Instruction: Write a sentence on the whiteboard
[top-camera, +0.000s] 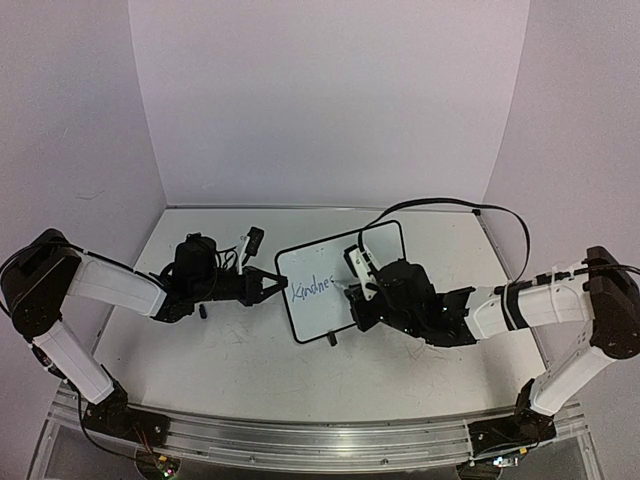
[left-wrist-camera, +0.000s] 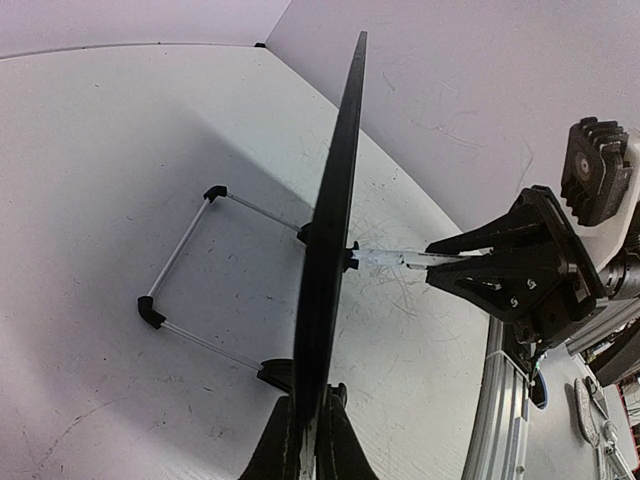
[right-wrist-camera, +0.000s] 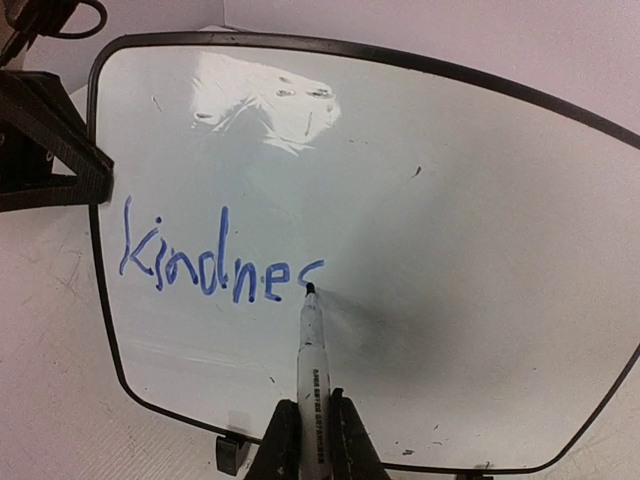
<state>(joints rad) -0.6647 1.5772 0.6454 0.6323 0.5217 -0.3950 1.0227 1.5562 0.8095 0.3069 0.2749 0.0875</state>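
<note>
Because the whiteboard (right-wrist-camera: 450, 250) would slide under pen pressure, we have the left gripper (left-wrist-camera: 308, 440) clamped on its left edge mid-table while the right gripper (right-wrist-camera: 312, 432), pinched on the marker (right-wrist-camera: 311, 350), has the tip at the half-done sentence (right-wrist-camera: 215, 262).

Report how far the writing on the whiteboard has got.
Done: blue "Kindnes" on the whiteboard. In hand: left gripper clamps its edge; right gripper holds the marker tip at the last letter. Left: remaining letters and words; the right half is blank.
</note>
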